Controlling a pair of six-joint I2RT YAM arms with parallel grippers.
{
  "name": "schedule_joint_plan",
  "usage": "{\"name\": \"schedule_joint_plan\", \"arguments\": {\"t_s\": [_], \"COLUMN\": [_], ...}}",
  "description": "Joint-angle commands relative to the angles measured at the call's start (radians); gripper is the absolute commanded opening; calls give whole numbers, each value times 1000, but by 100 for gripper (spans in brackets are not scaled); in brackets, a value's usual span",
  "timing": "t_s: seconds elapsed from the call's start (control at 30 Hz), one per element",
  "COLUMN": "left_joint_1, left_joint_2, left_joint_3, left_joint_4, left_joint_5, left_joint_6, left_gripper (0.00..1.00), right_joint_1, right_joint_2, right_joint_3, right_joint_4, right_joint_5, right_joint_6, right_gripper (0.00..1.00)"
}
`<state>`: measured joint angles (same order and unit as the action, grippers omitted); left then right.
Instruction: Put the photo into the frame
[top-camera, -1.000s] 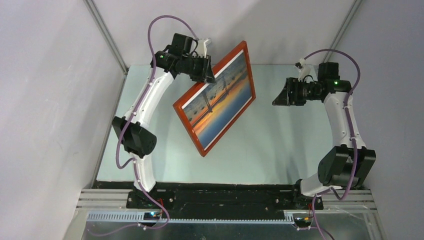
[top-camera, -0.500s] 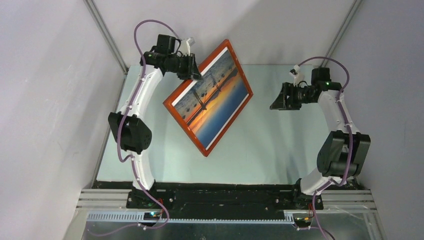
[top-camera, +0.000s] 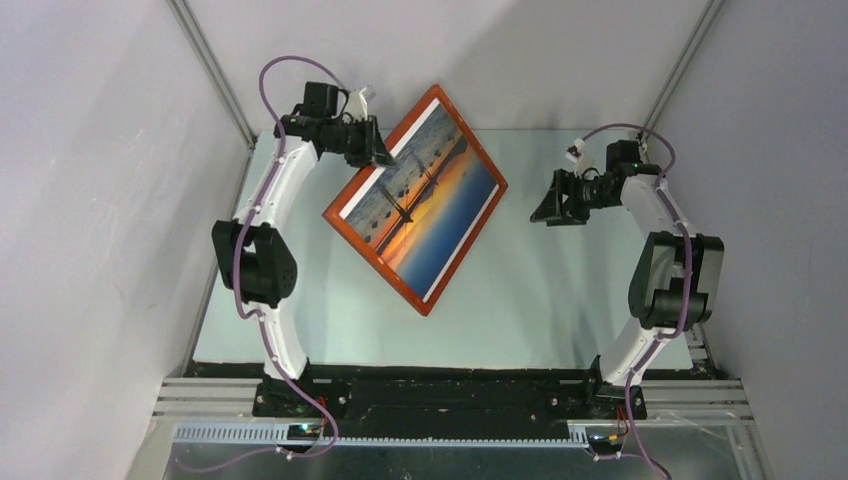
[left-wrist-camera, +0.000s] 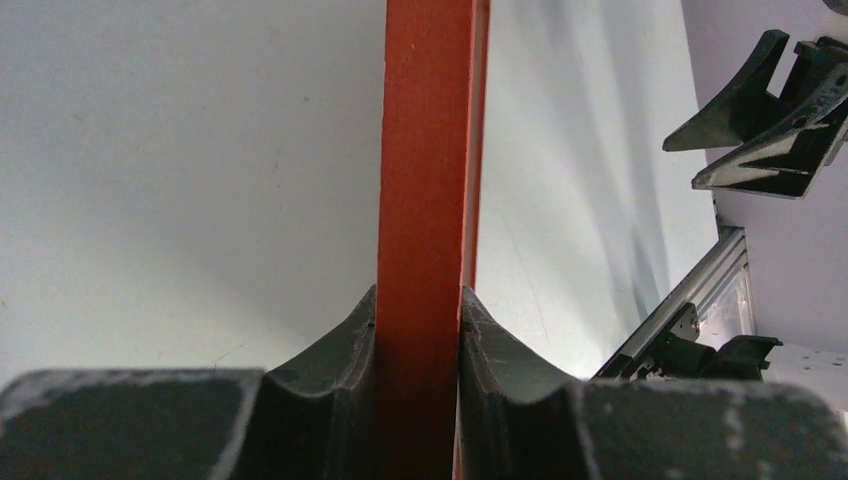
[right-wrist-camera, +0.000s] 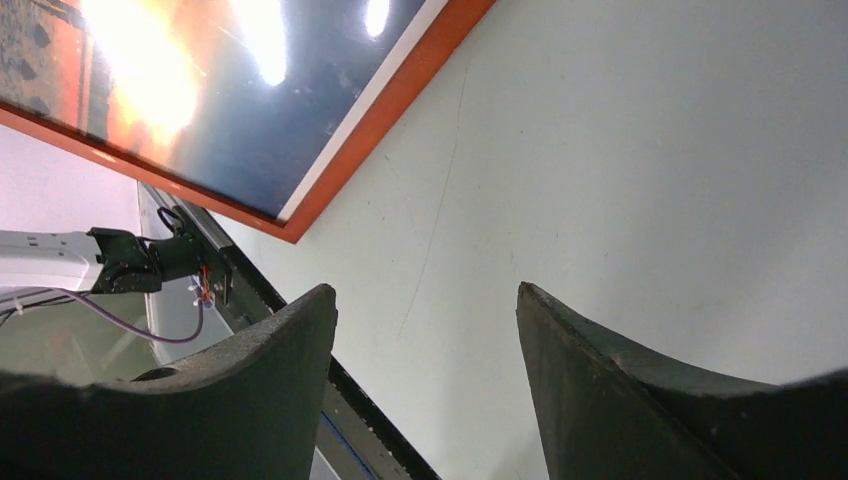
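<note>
Black left hand (left-wrist-camera: 418, 300): clenching the long far-left rail of the thin orange-brown wooden frame (top-camera: 376, 262), holding it tilted above the pale worktop (top-camera: 540, 300).
Sunset photo (top-camera: 425, 195): showing inside the frame, long axis running far-right to near-left.
Black right hand (top-camera: 548, 205): hanging released and empty, just right of the frame, apart from it.
</note>
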<state>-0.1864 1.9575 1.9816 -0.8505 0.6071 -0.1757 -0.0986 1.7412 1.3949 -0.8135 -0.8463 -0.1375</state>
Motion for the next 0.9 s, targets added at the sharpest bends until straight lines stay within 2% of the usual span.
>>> {"name": "schedule_joint_plan", "arguments": {"t_s": [0.0,0.27,0.43,0.53,0.87], "left_joint_1": [17,21,21,20,6], "left_joint_2": [-26,-69,-48,-11,92], "left_joint_3": [-116,-376,-542,-591,-692], "left_joint_4": [18,208,335,392,510], "left_joint_5": [-127,-184,-159,-127,-94], "left_joint_6": [16,-50,-127,-169,-242], "left_gripper": [4,16,25,29,34], "right_joint_1": [21,55,72,79,81], "right_joint_2": [46,167,237,279,345], "right_joint_3": [1,1,3,8,9], "right_joint_4": [66,152,214,223,218], "right_joint_5": [-13,-11,-5,-5,-3], "right_joint_6": [43,107,149,169,217], "right_gripper": [71,70,70,70,69]}}
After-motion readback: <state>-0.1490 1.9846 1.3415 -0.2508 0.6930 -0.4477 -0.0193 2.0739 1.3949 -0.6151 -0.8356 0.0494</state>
